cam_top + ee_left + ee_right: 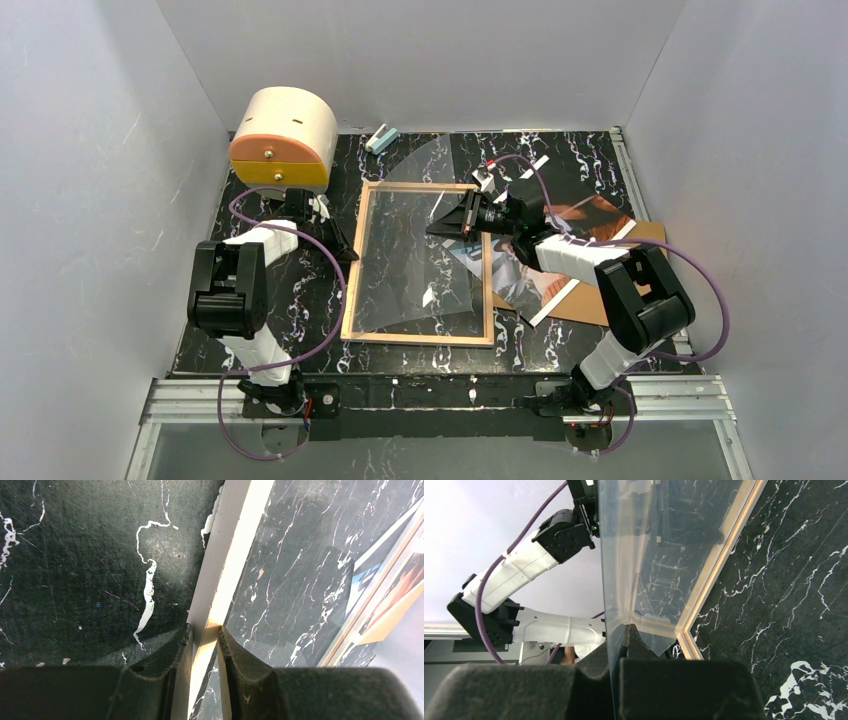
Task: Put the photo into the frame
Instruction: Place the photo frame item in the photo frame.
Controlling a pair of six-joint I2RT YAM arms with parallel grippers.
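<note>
The frame (415,340), a thin light-wood rim, lies flat in the middle of the black marble table. My left gripper (350,256) is shut on its left rim, which runs between the jaws in the left wrist view (225,570). My right gripper (436,228) is shut on a clear sheet (440,275) and holds it tilted up over the frame. The sheet (649,555) stands edge-on between the right jaws (624,630), with the rim's corner (719,565) below. The photo (590,215) lies to the right of the frame, partly under the right arm, on a brown backing board (600,300).
A round cream and orange drawer box (283,135) stands at the back left. A small pale blue object (381,138) lies by the back wall. White walls close in three sides. A metal rail (450,395) runs along the near edge.
</note>
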